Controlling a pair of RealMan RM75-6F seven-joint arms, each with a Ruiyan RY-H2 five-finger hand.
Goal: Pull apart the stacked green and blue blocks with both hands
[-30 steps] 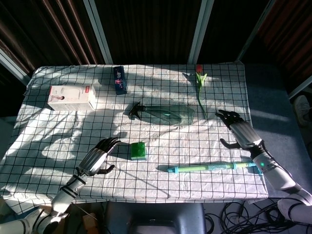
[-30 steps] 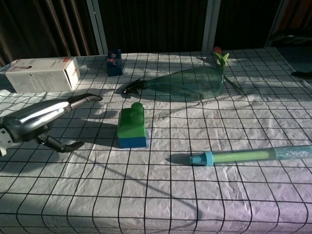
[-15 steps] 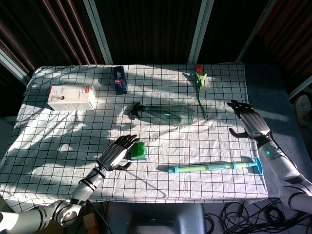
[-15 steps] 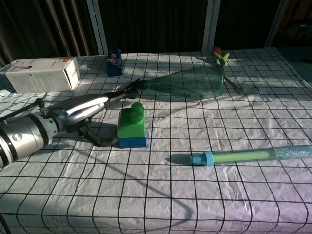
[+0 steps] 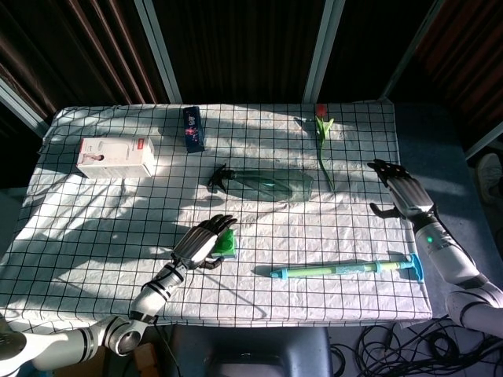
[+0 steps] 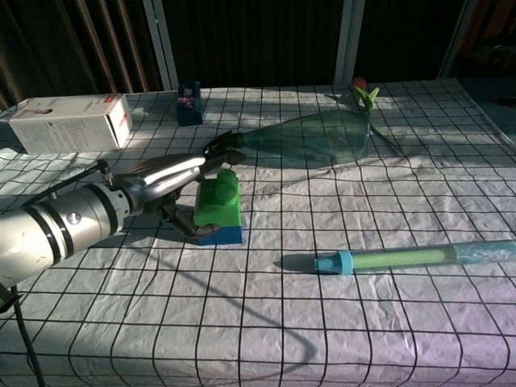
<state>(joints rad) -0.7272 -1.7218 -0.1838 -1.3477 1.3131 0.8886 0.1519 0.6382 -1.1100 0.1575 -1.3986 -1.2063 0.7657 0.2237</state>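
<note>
The stacked blocks, a green block on a blue base, stand upright on the checked cloth in front of the centre. In the head view only a green part of the stack shows beside my left hand. In the chest view my left hand reaches in from the left. Its fingers stretch over the green top and its thumb curls against the stack's lower left side, without closing round it. My right hand hovers by the table's right edge, fingers apart, holding nothing. The chest view does not show it.
A clear green bottle lies just behind the blocks. A teal and green tube lies to the right of them. A white box, a small blue box and a tulip sit further back.
My left hand has travelled right across the cloth until it reaches the blocks. My right hand has moved a little farther forward and slightly to the right.
</note>
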